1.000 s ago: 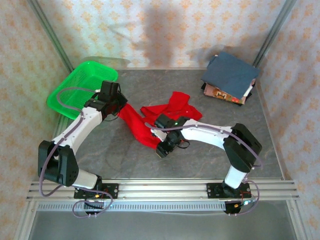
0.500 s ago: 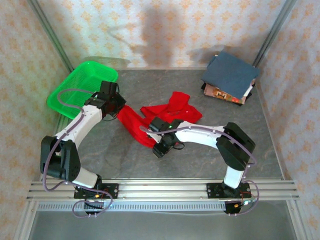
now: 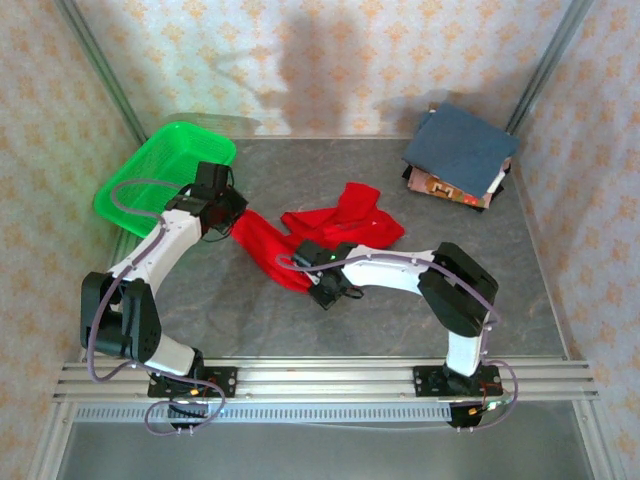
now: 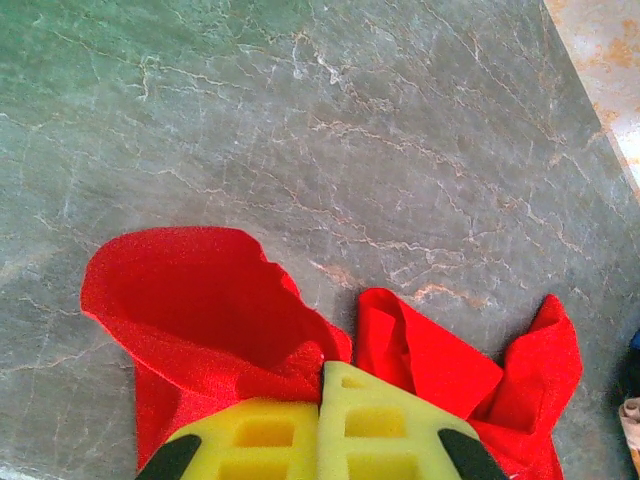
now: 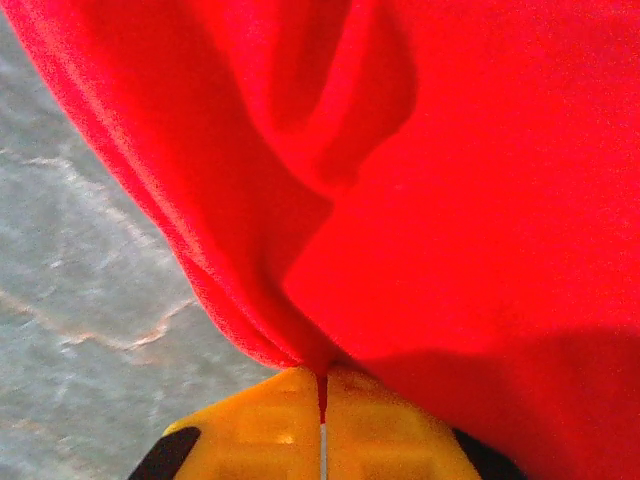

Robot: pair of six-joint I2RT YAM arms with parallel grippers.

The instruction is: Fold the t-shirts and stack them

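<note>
Grey marbled worktop (image 3: 400,320) enclosed by patterned walls, with a green basket (image 3: 150,180) at far left and a folded stack in the far right corner, the slate-blue t-shirt (image 3: 465,145) lying on patterned t-shirts (image 3: 440,187). The red t-shirt (image 3: 345,215) lies crumpled at centre. Each tool pinches a separate edge of it, probably so that the cloth can be drawn apart and spread flat before folding. Left tool (image 4: 320,378): pads pressed together on a fold at the shirt's left end, arm reaching forward from its base with the elbow bent. Right tool (image 5: 322,385): clenched on the near hem, a sliver of red between its pads, arm folded low and doubling leftward across the worktop toward the centre
</note>
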